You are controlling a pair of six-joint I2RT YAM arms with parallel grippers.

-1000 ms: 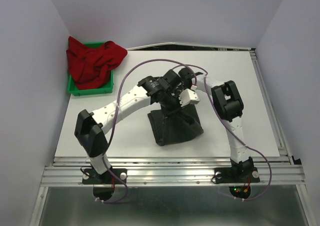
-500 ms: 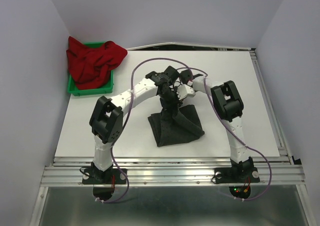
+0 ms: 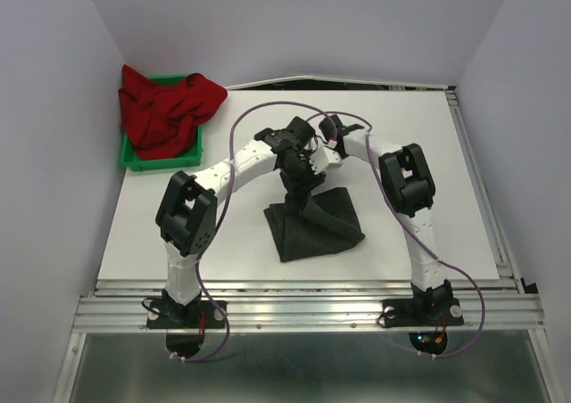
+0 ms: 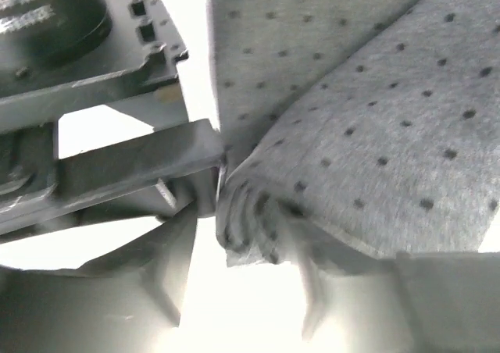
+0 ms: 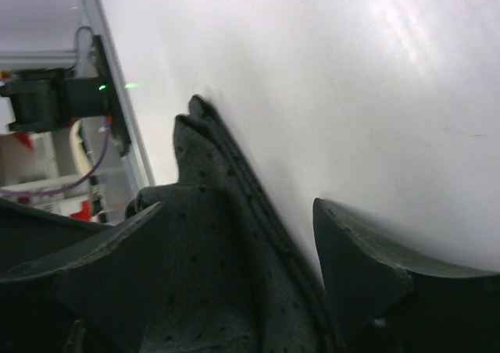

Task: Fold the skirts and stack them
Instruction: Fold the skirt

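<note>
Opening around a bunched, several-layered edge of the charcoal dotted skirt [image 3: 317, 225], the left claw [image 4: 246, 259] is letting go of the cloth above the white surface [image 3: 419, 153]. The left wrist view shows the layers crowded between its fingers. Just beside it the right claw [image 5: 238, 212] stands spread, with the same skirt's hem running between its two fingers but not clamped. One of its fingers touches the cloth right at the left claw.

Over the past second the left claw has drifted slightly toward the far side of the surface, and the left arm's elbow has swung up and inward. The skirt's far edge, which was already raised a second ago, still rises in a ridge to the left claw. Its near part has stayed flat on the surface, roughly between the two arm bases and a little ahead of them.

The lift suggests a fold in progress: the raised edge looks ready to be carried over the flat part, though both claws would probably need to close first to keep the hem square.

The red skirt [image 3: 165, 109] lies crumpled over the green bin [image 3: 178, 160] at the far left, well apart and unchanged, so stacking has not begun.
</note>
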